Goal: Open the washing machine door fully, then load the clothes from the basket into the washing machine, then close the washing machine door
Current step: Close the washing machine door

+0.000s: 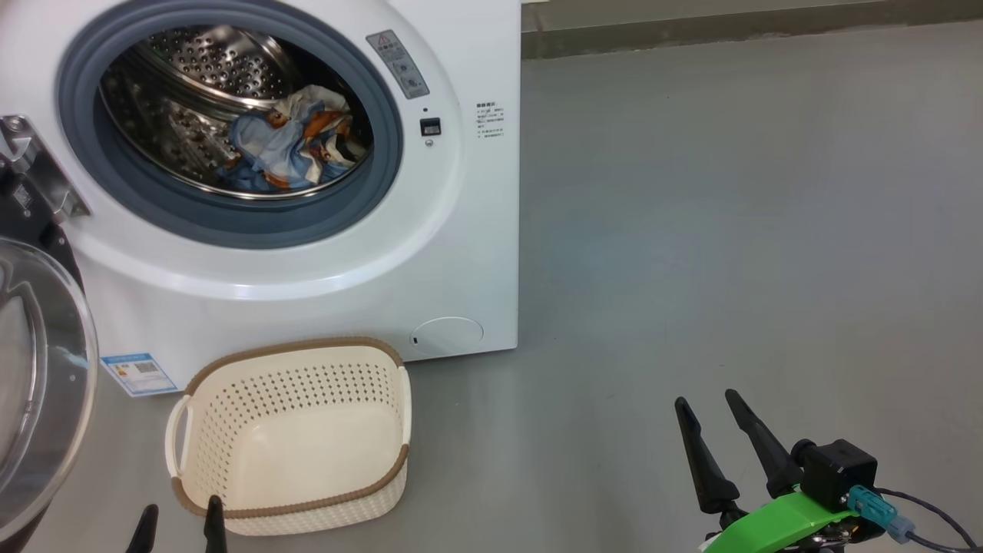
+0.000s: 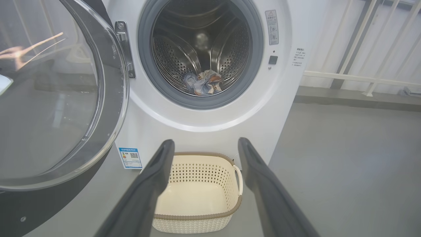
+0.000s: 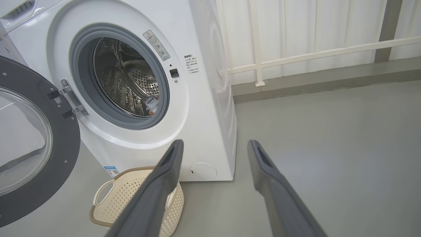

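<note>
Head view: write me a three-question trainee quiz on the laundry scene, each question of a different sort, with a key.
1. True or false: the clothes lie inside the washing machine.
2. The basket is: A) full, B) empty, C) tipped over.
3. Fill in: the washing machine door stands ____.
Key: 1 true; 2 B; 3 open.
</note>
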